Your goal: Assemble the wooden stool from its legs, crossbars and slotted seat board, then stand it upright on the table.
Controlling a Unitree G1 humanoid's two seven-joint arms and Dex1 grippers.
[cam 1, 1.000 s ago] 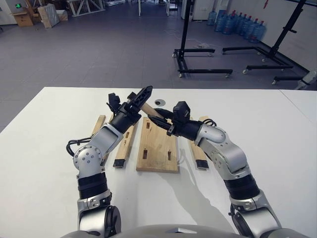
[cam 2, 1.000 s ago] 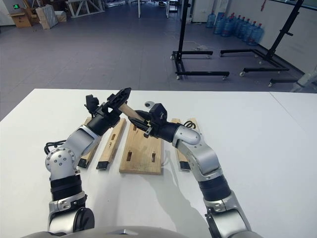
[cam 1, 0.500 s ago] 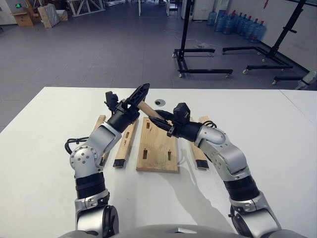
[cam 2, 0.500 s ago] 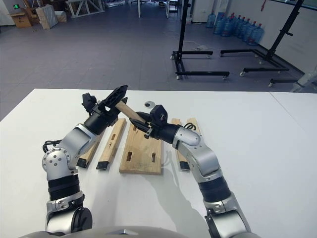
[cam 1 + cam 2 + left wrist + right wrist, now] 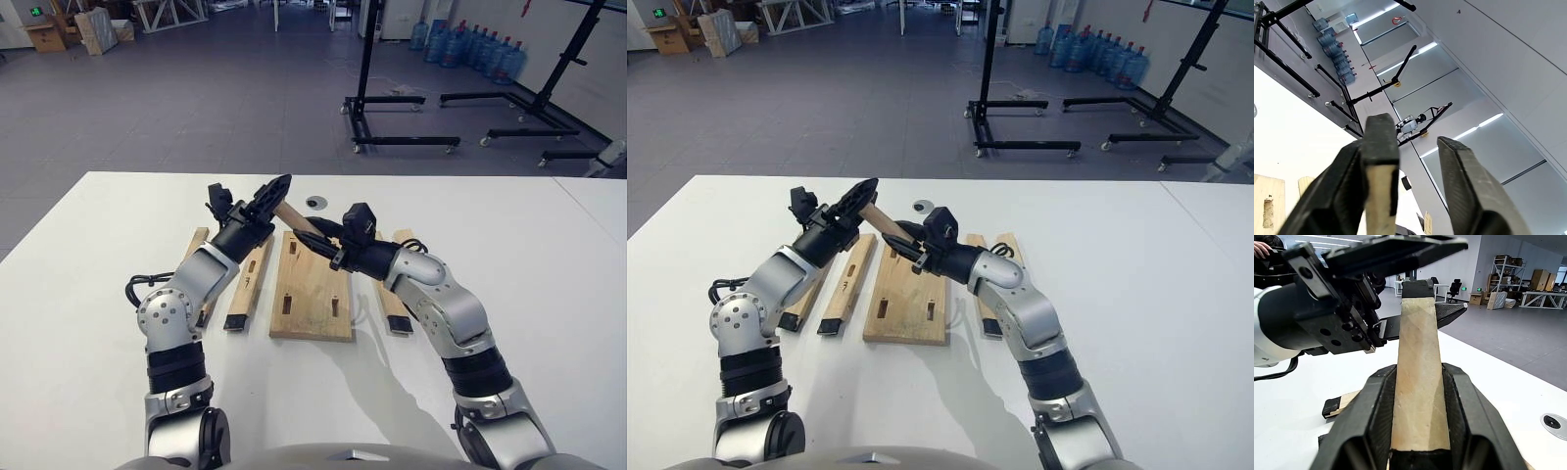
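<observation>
My right gripper (image 5: 320, 236) is shut on a wooden crossbar (image 5: 295, 217) and holds it slanting up over the far end of the slotted seat board (image 5: 312, 284). In the right wrist view the crossbar (image 5: 1419, 382) rises between the two fingers (image 5: 1374, 401). My left gripper (image 5: 273, 191) is open around the crossbar's black-capped upper end. In the left wrist view that end (image 5: 1380, 191) lies against one finger, while the other finger (image 5: 1469, 191) stands apart from it.
Two legs (image 5: 249, 282) lie on the white table left of the board, and two more (image 5: 393, 305) lie to its right under my right forearm. A round grommet (image 5: 314, 203) sits beyond the board. Black wheeled racks (image 5: 402, 117) stand on the floor behind the table.
My left gripper has shifted slightly left and tilted at the crossbar's upper end. The right arm and the crossbar have hardly moved.
</observation>
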